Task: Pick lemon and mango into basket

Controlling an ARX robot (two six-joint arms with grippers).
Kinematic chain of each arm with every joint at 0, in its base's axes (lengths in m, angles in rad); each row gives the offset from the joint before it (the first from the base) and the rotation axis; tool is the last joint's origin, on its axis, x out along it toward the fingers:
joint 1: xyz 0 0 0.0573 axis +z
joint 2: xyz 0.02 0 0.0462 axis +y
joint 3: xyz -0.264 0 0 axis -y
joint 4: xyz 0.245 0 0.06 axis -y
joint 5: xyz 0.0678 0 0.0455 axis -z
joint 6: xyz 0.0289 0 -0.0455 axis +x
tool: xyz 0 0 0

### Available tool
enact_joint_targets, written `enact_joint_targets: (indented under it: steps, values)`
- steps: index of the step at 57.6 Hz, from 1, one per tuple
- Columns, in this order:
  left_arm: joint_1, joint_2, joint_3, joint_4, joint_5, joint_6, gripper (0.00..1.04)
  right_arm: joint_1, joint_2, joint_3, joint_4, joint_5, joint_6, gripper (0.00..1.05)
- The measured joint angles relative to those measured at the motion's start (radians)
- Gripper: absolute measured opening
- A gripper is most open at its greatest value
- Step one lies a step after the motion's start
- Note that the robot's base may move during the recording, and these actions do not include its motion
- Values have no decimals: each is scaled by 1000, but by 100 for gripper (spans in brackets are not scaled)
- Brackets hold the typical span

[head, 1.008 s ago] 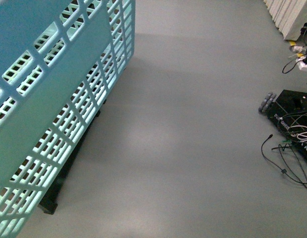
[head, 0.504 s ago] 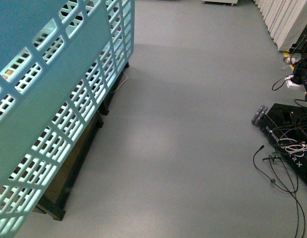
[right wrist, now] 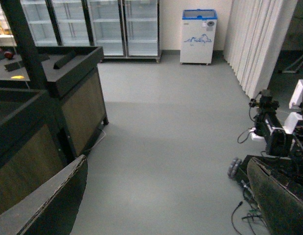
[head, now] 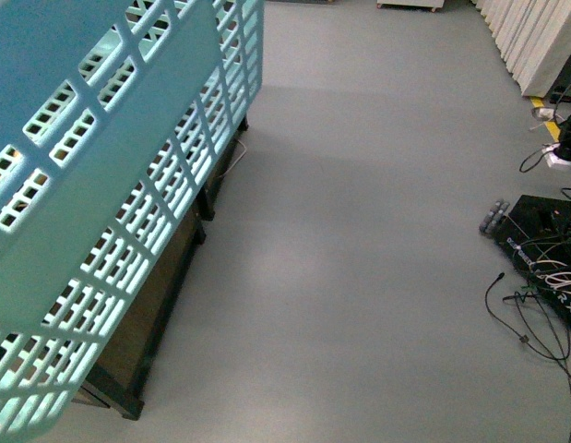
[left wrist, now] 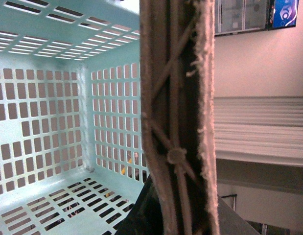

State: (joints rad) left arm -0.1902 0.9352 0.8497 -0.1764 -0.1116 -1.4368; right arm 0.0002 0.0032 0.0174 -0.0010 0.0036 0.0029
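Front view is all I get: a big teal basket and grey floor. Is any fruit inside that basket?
Observer: The left wrist view looks into the basket; the part of its bottom that shows holds no fruit.
Operator: Has it a handle?
Observer: Yes, a brown handle fills that view, close up.
Operator: And the other arm?
Observer: The right gripper shows its jaws wide open, nothing between them.

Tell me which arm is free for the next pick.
Right: the right gripper is open and empty; the left gripper appears shut on the handle of the raised basket.
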Motion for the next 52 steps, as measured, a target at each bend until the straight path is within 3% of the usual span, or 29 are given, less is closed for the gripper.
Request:
enact_joint_targets:
  steps: [52]
  values:
    - [2, 0, 1, -1, -1, 10, 5, 0, 0, 0, 0, -3, 0, 96]
